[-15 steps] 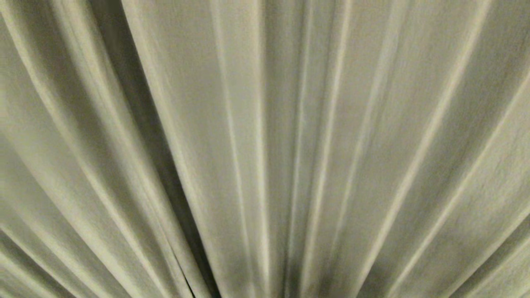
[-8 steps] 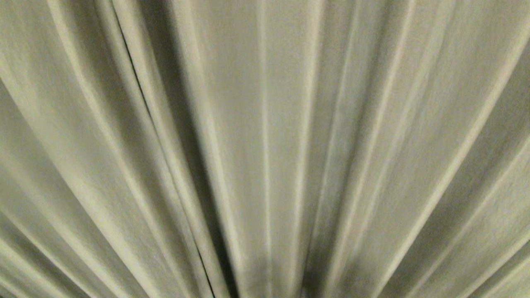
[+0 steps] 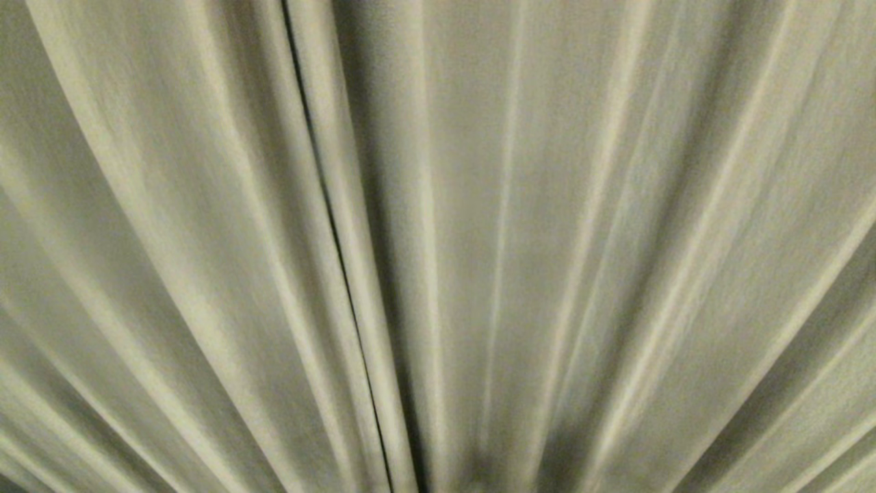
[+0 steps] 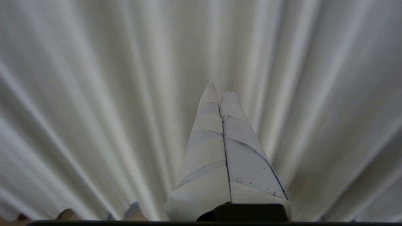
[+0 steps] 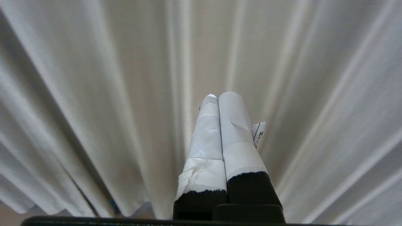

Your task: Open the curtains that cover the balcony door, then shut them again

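Curtains (image 3: 547, 226) fill the whole head view: heavy, opaque drapes in a muted grey-green beige, hanging in long pleats that fan outward from the lower middle of the picture. A thin dark seam (image 3: 335, 226) runs from the upper middle-left down to the lower centre, where the edges of two panels meet; they lie closed against each other along it, and nothing behind the fabric shows through. The folds alternate between pale ridges and shadowed troughs, the deepest shadow sitting just to the right of the seam.

In both wrist views the same fabric stands right in front of the arms. The left gripper (image 4: 220, 91) points at the cloth, its two fingers (image 4: 207, 150) wrapped in white tape and pressed together along their full length, with no cloth between them. Whether the tips touch the drape cannot be told. The right gripper (image 5: 220, 95) points at the cloth in the same way, its white-wrapped fingers (image 5: 204, 147) likewise pressed together over black bases and pinching nothing; a small paper tab (image 5: 259, 133) with dark marks sticks out beside one finger.

Of the room, only slivers show along one edge of the wrist views: the wavy hem (image 5: 37, 204) of the drape and a strip of brownish floor (image 5: 9, 216) beyond it.
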You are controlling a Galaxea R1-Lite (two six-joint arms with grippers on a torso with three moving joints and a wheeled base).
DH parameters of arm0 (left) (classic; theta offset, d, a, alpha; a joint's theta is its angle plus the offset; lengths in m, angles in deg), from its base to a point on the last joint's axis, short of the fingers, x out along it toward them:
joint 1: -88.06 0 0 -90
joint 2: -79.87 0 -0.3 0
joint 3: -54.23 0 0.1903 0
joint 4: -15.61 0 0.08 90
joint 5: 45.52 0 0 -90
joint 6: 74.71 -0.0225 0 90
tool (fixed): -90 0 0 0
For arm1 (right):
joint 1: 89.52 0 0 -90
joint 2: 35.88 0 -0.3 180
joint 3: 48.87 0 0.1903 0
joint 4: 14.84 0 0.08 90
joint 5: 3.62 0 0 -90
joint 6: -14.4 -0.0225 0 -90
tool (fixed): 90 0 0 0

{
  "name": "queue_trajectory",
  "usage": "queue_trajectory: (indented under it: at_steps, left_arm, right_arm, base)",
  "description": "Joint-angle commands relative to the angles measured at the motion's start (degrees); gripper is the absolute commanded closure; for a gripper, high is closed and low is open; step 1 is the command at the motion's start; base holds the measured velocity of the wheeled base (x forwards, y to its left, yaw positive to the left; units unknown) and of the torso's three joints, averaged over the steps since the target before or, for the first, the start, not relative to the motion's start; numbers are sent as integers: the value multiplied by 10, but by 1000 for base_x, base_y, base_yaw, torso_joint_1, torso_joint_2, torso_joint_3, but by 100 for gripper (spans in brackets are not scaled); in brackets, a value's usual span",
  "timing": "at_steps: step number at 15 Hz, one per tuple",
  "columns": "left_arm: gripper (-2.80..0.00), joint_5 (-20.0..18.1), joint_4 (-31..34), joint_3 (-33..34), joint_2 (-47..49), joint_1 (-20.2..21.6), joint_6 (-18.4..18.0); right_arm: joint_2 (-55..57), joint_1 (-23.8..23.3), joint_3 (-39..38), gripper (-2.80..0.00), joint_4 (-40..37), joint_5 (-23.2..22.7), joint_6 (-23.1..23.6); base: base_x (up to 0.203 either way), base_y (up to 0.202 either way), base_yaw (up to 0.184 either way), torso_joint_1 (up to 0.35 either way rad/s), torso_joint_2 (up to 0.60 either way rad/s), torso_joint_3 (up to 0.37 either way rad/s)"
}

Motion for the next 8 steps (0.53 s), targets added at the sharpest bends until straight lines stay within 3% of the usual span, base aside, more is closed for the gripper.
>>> queue_trajectory:
  at_steps: [1, 8]
  left_arm:
    - [0, 0, 0, 0, 0, 0, 0]
    - [0, 0, 0, 0, 0, 0, 0]
  right_arm:
    - [1, 0, 0, 0, 0, 0, 1]
    - [1, 0, 0, 0, 0, 0, 0]
  base:
    - [0, 184, -4, 0, -1, 2]
    - [0, 187, 0, 3, 1, 4]
